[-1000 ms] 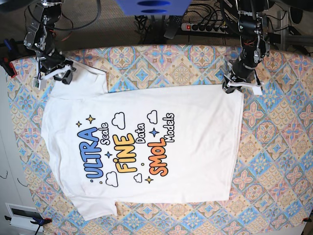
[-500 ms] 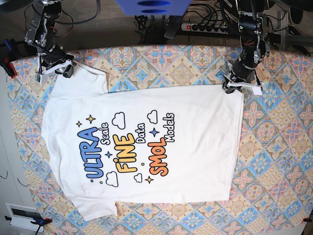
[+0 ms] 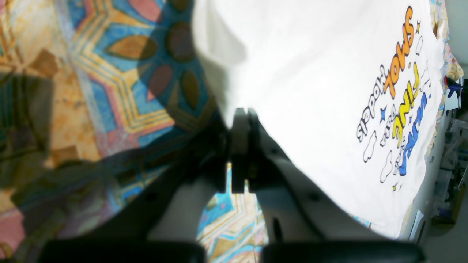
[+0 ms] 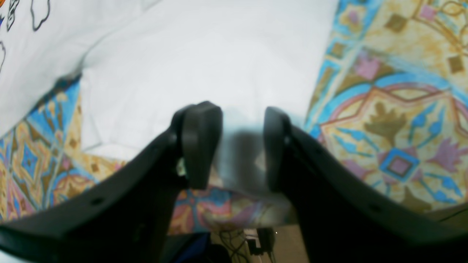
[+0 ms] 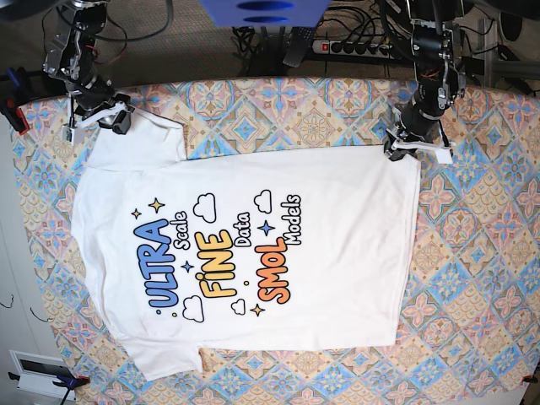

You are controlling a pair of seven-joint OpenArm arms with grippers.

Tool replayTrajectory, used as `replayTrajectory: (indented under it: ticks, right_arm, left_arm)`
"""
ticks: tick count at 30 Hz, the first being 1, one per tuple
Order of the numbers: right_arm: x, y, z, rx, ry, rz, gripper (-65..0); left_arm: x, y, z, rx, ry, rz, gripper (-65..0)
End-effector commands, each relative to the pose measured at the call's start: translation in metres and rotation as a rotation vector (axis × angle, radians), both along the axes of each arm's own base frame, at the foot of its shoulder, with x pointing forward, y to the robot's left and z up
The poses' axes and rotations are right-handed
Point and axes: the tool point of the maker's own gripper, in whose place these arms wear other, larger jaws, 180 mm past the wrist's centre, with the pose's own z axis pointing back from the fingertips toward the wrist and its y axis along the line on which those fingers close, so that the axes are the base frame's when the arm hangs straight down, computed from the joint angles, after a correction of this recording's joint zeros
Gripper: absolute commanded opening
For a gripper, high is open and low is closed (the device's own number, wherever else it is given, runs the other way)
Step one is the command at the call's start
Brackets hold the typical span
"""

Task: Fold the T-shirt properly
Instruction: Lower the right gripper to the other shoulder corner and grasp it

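Note:
The white T-shirt lies flat, print up, on the patterned tablecloth, with its collar end toward the left of the base view. Its print reads ULTRA, FINE, SMOL. At the shirt's far hem corner my left gripper is shut, and in the left wrist view its fingertips pinch the cloth edge. My right gripper stands open over the end of the far sleeve. In the right wrist view the sleeve lies between its spread fingers.
A power strip with cables lies behind the table's far edge, beside a blue object. A clamp grips the tablecloth at the far left. A white box sits off the near left corner.
My right gripper has shifted a little toward the far edge at the sleeve's end, its jaws still apart. The left gripper and the shirt's body have not moved.

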Motion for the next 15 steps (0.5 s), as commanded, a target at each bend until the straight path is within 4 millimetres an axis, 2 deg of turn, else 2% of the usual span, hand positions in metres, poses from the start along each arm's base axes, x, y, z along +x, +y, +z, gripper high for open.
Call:
replayTrajectory:
  ticks: [1, 6, 12, 15]
  right_arm:
    - [0.009, -0.012, 0.014, -0.022, -0.050, -0.008, -42.1]
    - [0.008, -0.028, 0.023, -0.047, -0.069, -0.045, -42.1]
    - [0.005, -0.028, 0.019, -0.041, -0.057, -0.047, -42.1]
    - [0.000, -0.026, 0.010, -0.028, -0.032, -0.052, -42.1]
  left_arm:
    - [-0.001, 0.005, 0.001, 0.018, 0.011, -0.001, -65.0]
    - [-0.002, 0.004, 0.000, 0.017, 0.012, -0.004, -65.0]
    - [-0.002, 0.004, 0.000, 0.017, 0.012, -0.004, -65.0]
    - [-0.002, 0.003, 0.000, 0.016, 0.012, -0.003, -65.0]
